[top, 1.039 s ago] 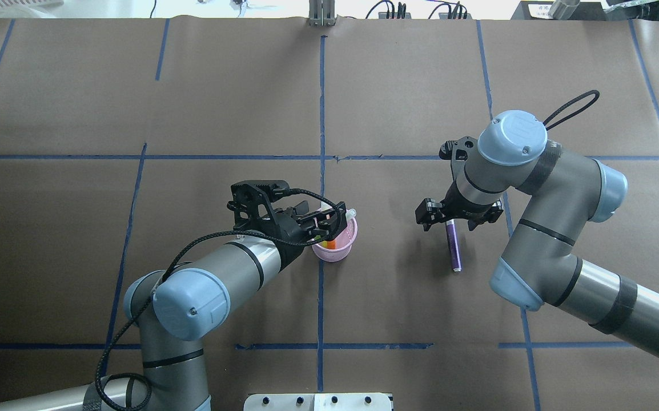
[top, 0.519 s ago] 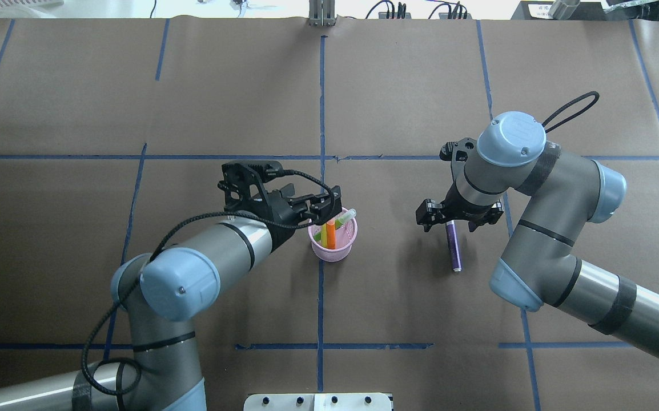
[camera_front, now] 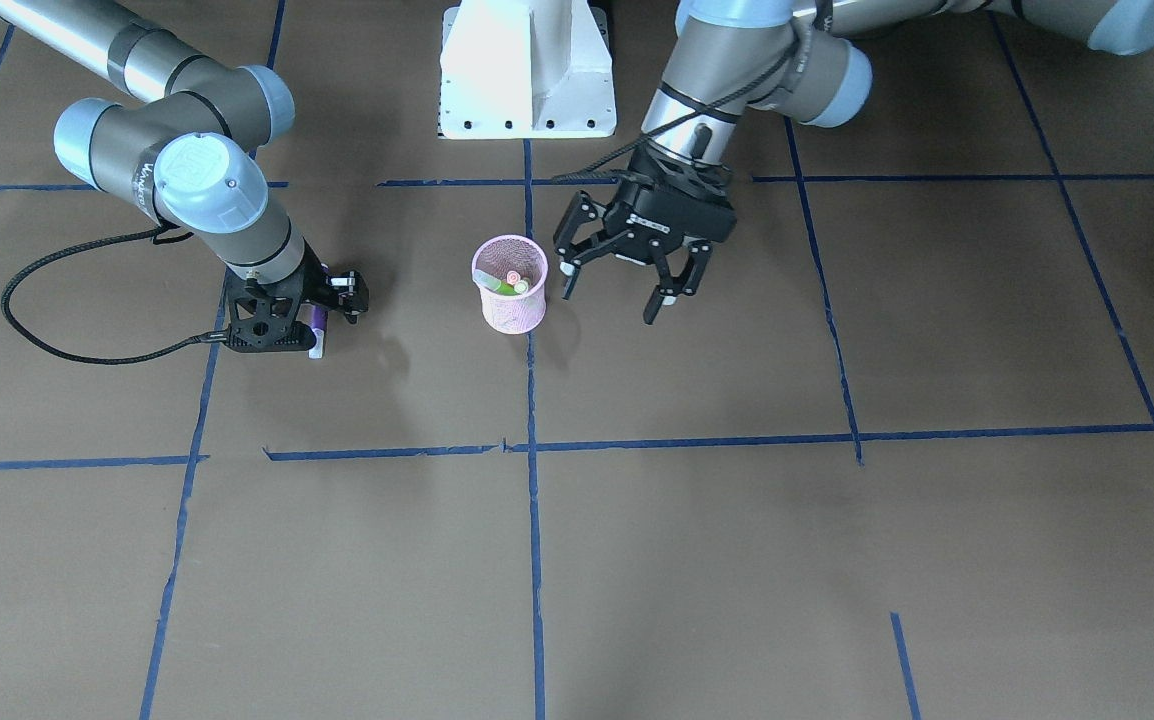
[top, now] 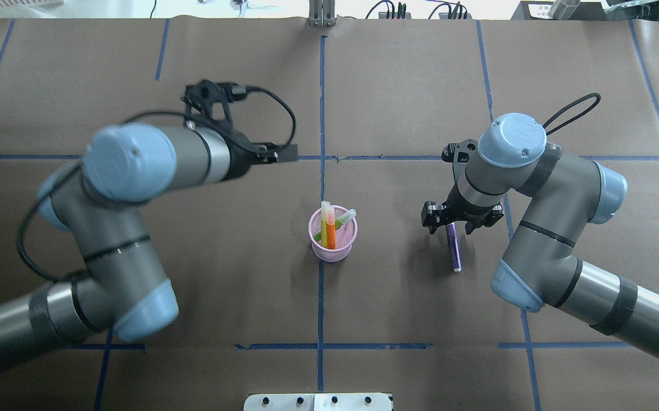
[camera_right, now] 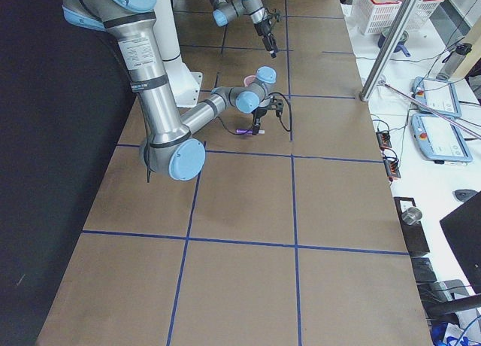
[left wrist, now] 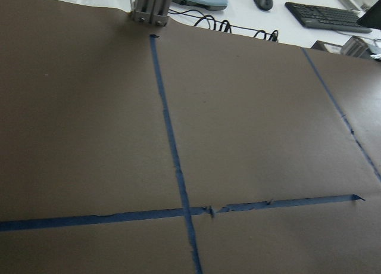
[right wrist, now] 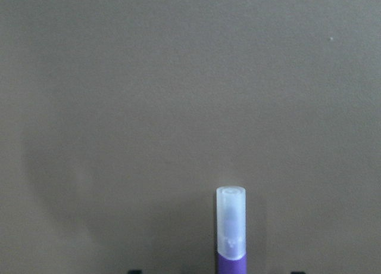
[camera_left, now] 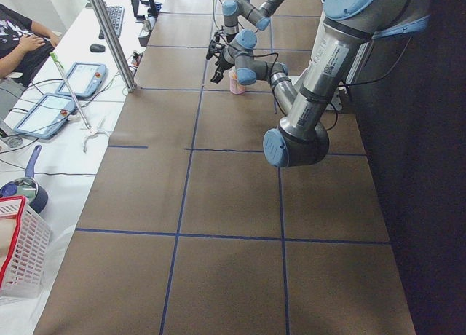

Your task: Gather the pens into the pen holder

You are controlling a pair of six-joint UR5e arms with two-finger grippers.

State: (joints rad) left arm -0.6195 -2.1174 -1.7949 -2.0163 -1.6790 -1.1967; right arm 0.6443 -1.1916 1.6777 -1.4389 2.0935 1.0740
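Observation:
The pink mesh pen holder [top: 333, 242] stands upright at the table's middle, and also shows in the front view [camera_front: 510, 300]. An orange, a yellow and a green pen stand in it. My left gripper [camera_front: 612, 300] is open and empty. It hangs beside the holder and apart from it. The overhead view shows it. The purple pen [top: 453, 248] lies flat on the paper. My right gripper [top: 458, 220] is open and low over the pen's far end, a finger on each side. The right wrist view shows the pen's pale cap [right wrist: 230, 223].
The white robot base block [camera_front: 527, 70] stands at the robot's side of the table. Blue tape lines [top: 321, 103] cross the brown paper. Tablets and cables lie on a white bench [camera_right: 443, 120] past the far edge, and a metal post [camera_right: 391, 37] stands there.
My left gripper has left the holder's rim and swung up and away toward the far left. The pens in the holder now show. My right gripper has barely moved over the purple pen.

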